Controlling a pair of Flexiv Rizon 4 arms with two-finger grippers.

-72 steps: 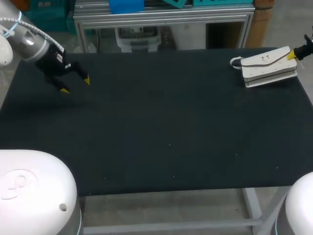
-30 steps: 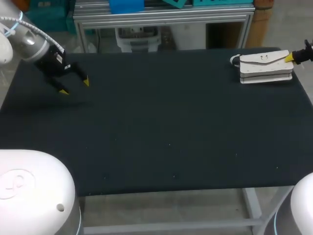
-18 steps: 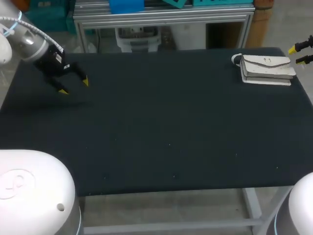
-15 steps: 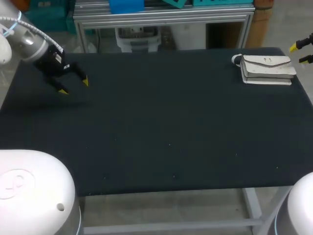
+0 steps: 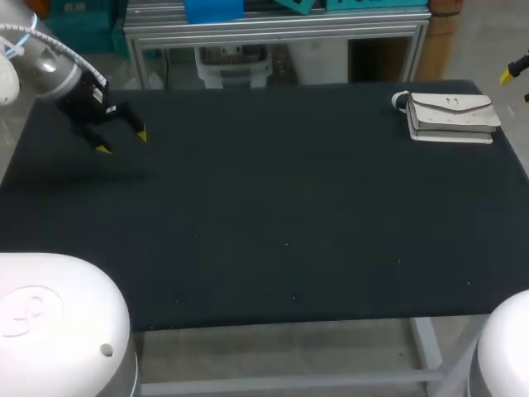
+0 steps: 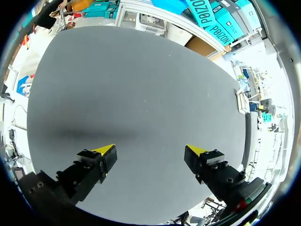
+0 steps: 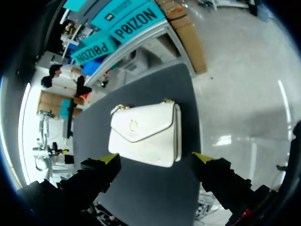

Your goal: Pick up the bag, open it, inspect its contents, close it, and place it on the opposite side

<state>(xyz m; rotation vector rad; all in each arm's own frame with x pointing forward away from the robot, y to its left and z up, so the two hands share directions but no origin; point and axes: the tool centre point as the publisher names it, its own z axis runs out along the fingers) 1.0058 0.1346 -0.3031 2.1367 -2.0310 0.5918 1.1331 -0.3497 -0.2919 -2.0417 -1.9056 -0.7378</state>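
The white bag [image 5: 450, 116] lies flat on the black table [image 5: 273, 207] at its far right corner, flap shut, with a small clasp on the flap. My right gripper [image 5: 521, 83] hangs open at the view's right edge, beyond the bag and apart from it. In the right wrist view the bag [image 7: 143, 134] lies ahead of the open right gripper [image 7: 156, 158], and nothing is between the fingers. My left gripper [image 5: 121, 142] stands open and holds nothing above the table's far left; in its own view the left gripper [image 6: 150, 150] has only bare table under it.
The bag lies close to the table's right edge [image 5: 511, 153] and far edge. The dark tabletop [image 6: 141, 94] stretches between the two grippers with nothing else on it.
My right gripper opened, let go of the bag and drew back to the right. The bag settled flat on the table. The left gripper barely shifted.
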